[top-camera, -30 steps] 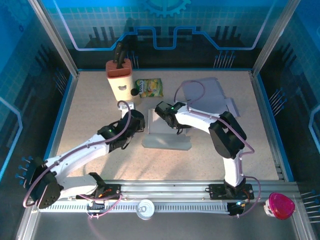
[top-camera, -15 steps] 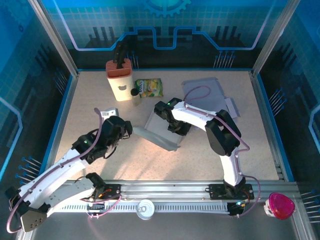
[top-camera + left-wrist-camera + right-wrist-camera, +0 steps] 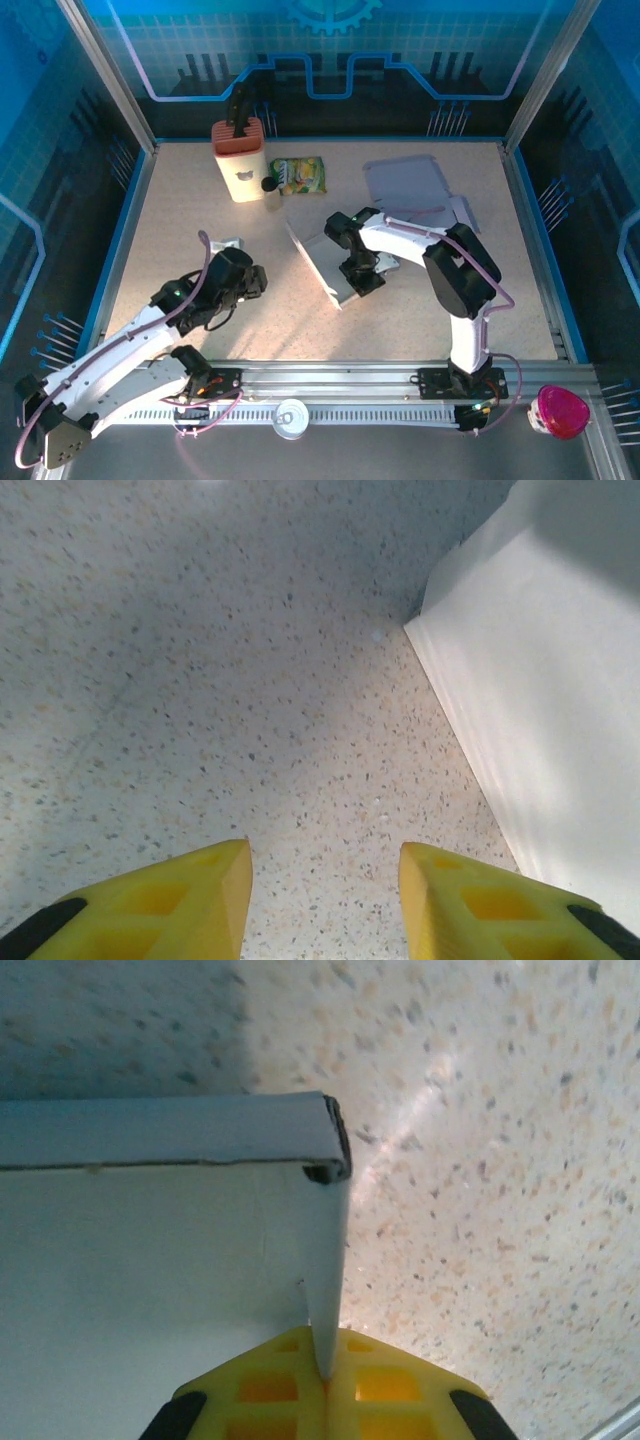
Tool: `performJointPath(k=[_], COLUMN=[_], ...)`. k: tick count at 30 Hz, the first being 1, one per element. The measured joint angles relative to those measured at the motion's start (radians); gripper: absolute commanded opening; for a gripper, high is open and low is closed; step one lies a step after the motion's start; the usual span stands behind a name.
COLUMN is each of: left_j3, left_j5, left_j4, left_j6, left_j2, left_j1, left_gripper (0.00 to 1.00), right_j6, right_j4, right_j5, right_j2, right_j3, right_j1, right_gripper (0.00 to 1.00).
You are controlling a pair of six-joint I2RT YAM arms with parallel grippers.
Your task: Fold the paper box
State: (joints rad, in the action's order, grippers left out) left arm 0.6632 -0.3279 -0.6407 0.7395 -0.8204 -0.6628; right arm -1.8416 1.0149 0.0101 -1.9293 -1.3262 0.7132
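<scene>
Right gripper [image 3: 325, 1385] is squeezed shut on the thin wall edge of the paper box [image 3: 335, 265], which sits mid-table with its left side tilted up. Left gripper [image 3: 325, 880] hangs half-parted and empty over bare table [image 3: 180, 230], just left of the box's edge. Free room lies near and left of the box; a flat sheet [image 3: 405, 180] lies far right.

We can read no words, numbers or brand names anywhere. The green and yellow snack packet [image 3: 297, 175], toward eleven o'clock from the centre of the table [image 3: 200, 215], carries printing too small to make out. The back wall panel [image 3: 400, 45] bears a gear outline [image 3: 330, 12] at twelve o'clock, unlettered.
</scene>
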Motion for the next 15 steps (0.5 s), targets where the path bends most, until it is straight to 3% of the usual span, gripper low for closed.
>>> performJointPath(k=[3, 9, 12, 15], left_j3=[-0.048, -0.114, -0.117, -0.117], left_j5=[0.049, 0.140, 0.166, 0.177], left_j4=[0.048, 0.184, 0.254, 0.312], left_j6=[0.014, 0.041, 0.048, 0.048], left_j2=[-0.011, -0.068, -0.110, -0.152], left_j1=[0.000, 0.000, -0.001, -0.002], left_gripper=[0.39, 0.39, 0.39, 0.40], right_j6=[-0.050, -0.115, -0.123, -0.108], right_j4=[-0.063, -0.179, -0.207, -0.208], right_j5=[0.054, 0.080, 0.071, 0.018], right_j2=[0.025, 0.063, 0.098, 0.171], right_j3=[0.048, 0.129, 0.152, 0.153], right_j1=[0.000, 0.023, 0.035, 0.047], right_gripper=[0.07, 0.44, 0.58, 0.67])
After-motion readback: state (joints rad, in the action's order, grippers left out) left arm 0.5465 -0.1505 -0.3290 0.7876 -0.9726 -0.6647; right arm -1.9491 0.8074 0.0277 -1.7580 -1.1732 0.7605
